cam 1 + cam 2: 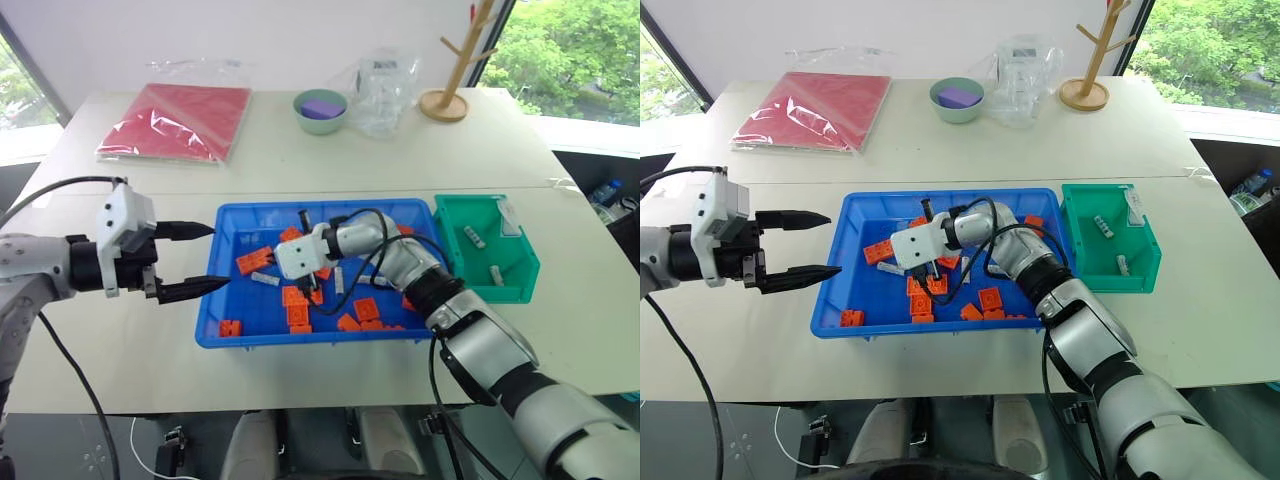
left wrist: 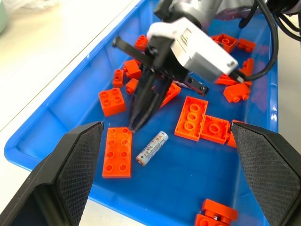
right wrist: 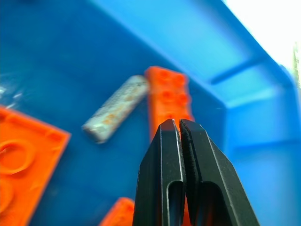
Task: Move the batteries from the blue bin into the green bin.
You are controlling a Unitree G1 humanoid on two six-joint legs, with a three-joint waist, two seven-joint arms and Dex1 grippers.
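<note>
Right wrist view shows the right hand (image 3: pixel 180 123) pinched shut on nothing beside a battery (image 3: pixel 116 108) in the blue bin (image 1: pixel 228 222); left hand (image 1: pixel 205 258) gapes empty.

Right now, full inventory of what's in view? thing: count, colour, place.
blue bin: 1, bright blue, table centre.
toy bricks: many, orange, scattered in the blue bin.
batteries: silver-grey; at least three lying loose on the blue bin floor, at least two in the green bin.
green bin: 1, green, right of the blue bin.
bowl: 1, pale green with a purple item inside, far side of the table.
red packet: 1, red in clear plastic, far left.
clear bag: 1, transparent, beside the bowl.
wooden stand: 1, tan, far right.
left gripper: open, at the blue bin's left rim.
right gripper: shut, empty, tips beside a loose battery.
</note>
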